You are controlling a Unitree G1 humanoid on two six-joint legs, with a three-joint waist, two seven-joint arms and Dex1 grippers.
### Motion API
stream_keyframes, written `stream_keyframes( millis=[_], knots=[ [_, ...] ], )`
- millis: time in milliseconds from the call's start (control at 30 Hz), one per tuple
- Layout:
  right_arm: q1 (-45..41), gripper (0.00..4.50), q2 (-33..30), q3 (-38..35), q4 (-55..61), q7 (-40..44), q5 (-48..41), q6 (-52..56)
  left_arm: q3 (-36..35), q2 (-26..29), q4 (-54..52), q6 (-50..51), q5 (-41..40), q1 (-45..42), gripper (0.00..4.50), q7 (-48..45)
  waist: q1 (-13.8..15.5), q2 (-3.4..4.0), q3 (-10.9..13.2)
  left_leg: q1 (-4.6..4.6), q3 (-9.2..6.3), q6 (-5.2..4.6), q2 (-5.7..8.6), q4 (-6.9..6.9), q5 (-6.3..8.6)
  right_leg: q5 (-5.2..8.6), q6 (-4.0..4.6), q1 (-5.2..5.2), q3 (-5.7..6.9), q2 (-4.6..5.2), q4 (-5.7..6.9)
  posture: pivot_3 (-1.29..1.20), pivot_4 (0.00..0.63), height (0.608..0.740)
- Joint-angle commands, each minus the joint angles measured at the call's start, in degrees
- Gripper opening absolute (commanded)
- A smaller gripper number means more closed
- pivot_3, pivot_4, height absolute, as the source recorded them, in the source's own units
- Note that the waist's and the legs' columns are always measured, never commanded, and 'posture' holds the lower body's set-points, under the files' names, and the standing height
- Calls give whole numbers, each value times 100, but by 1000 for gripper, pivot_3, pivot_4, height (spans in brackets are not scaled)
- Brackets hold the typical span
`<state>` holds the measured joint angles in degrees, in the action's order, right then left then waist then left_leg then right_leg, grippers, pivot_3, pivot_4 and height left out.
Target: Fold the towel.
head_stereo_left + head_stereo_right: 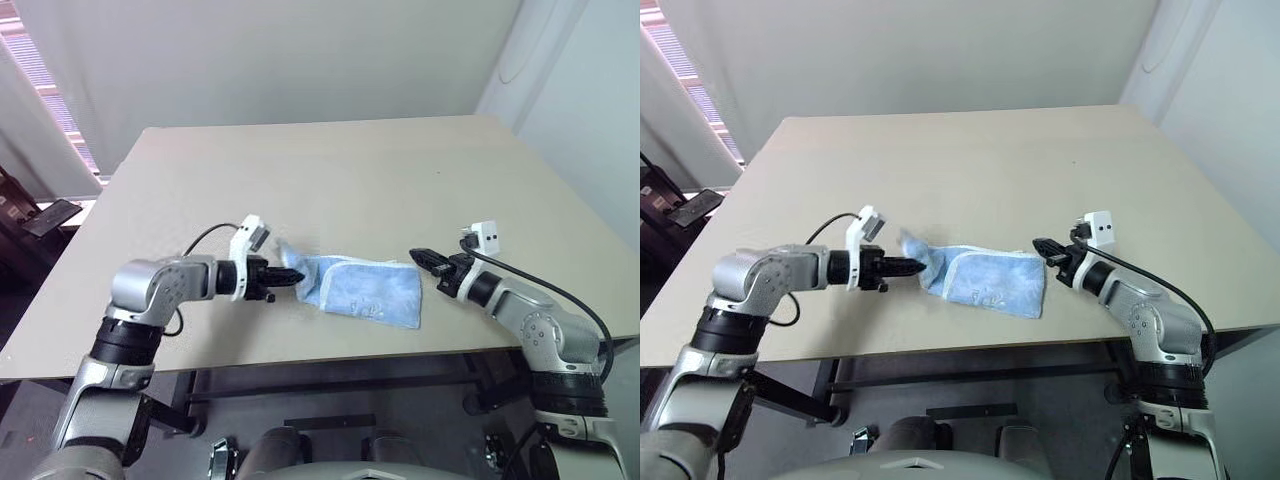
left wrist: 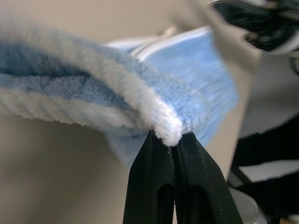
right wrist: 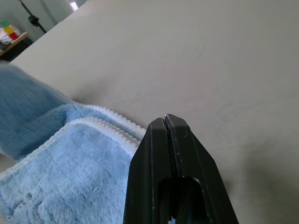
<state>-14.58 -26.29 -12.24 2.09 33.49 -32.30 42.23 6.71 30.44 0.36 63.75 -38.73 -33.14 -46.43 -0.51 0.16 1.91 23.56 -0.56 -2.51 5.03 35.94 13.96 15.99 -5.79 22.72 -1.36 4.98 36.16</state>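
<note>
The towel (image 1: 365,290) lies on the table (image 1: 330,180), near the front edge and a little left of the middle between the two arms. Its long axis runs across the table from left to right, with the right end a little nearer to the front edge. It is folded over itself, and the white stitched edge runs along the far side and curves around the left part. The left end is lifted off the table and points up and to the left, while the right part rests flat. The left gripper (image 1: 292,279) holds this lifted end: its black fingers (image 2: 154,186) are pressed together on the white edge of the cloth. The left arm reaches in from the left side, the forearm almost level, and the gripper points to the right and slightly down. The right gripper (image 1: 421,257) is just beside the right end of the towel, close to its far corner, and I cannot tell if it touches the cloth. Its fingers (image 3: 161,172) are closed against each other with nothing between them. The right arm comes from the front right corner, and its gripper points to the left and a little forward.
</note>
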Motion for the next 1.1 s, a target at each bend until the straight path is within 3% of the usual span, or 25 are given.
stream_keyframes(
  millis=[33,267,500,833,1100],
  knots=[
    [107,0,-59,-242,370,-119,-58,-105,260,-38,-40,-258,61,-368,65,-489,-6,-1,0,1,0,0,0,-1,0,-5,-9,0,0,-1,0,0,0,736],
    [431,0,-44,-496,602,-327,-92,-143,1028,-10,58,-752,331,-744,65,-1680,-8,2,1,4,0,0,-2,0,-1,-1,-2,-6,-1,-3,3,0,0,736],
    [610,0,38,-682,737,-645,-74,-162,1744,-688,1059,-1691,1158,-1169,65,-2103,50,-2,3,4,0,-2,-1,17,0,3,5,-20,-1,-1,2,0,0,736],
    [927,0,121,-836,981,-933,-106,-182,2004,-1845,2695,-2784,2039,-1573,65,-2388,134,-4,5,6,0,-7,-2,19,0,-6,-12,-20,0,-2,2,0,0,736],
    [963,0,108,-976,965,-1127,-141,-146,1968,-2286,2914,-2993,2409,-1472,65,-2386,127,-4,5,9,0,-11,-2,23,0,-8,-16,-18,0,-3,4,0,0,736]
  ],
)
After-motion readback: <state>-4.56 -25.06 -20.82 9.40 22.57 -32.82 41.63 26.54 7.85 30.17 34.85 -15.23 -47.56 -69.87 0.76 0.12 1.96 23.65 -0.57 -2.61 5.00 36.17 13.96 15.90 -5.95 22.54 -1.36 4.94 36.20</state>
